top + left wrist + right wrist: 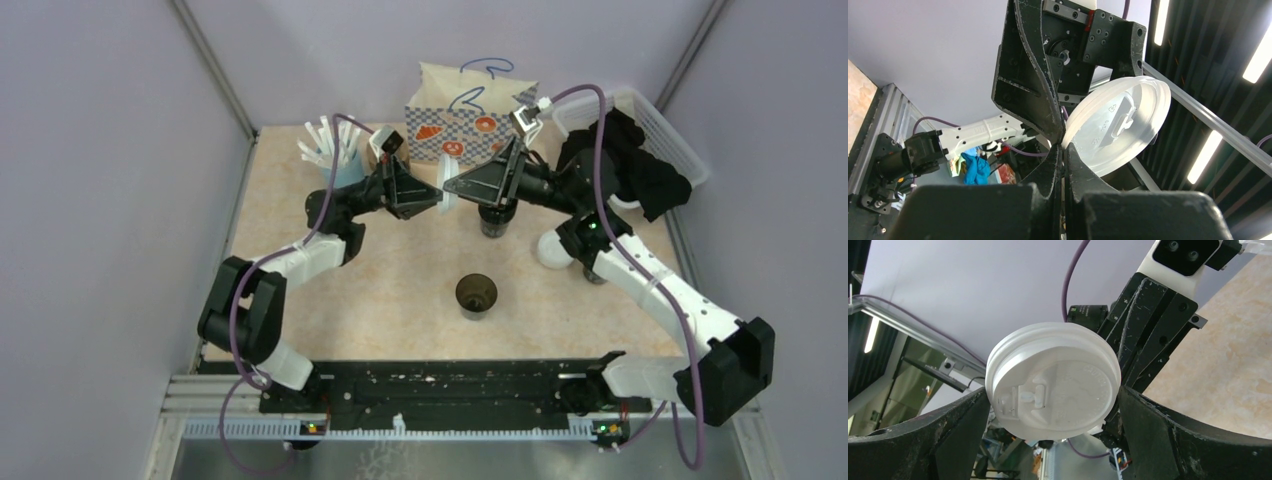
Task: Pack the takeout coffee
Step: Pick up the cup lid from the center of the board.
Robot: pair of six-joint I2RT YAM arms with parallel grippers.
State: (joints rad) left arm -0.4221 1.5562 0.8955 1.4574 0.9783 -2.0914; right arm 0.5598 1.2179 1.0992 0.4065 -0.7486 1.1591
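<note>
Passing the white lid (1053, 385) hand to hand over the far middle: my left gripper (1064, 148) pinches its rim, and my right gripper (1053, 412) gapes wide around it. Next, I judge, the right closes, then caps the open cup (476, 294) nearer me.

Bright even light, soft shadows, glaring ceiling strips (1204, 156), backlit translucent lid (1118, 125)

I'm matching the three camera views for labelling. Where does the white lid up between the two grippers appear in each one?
Top external: white lid edge-on, upper middle, where the two grippers' tips meet.
Left wrist: right of centre, tilted, rim pinched by the left gripper.
Right wrist: centre, sip-hole face toward the camera, between the right gripper's spread fingers.
Shared landmark: the left gripper on the lid's rim.
</note>
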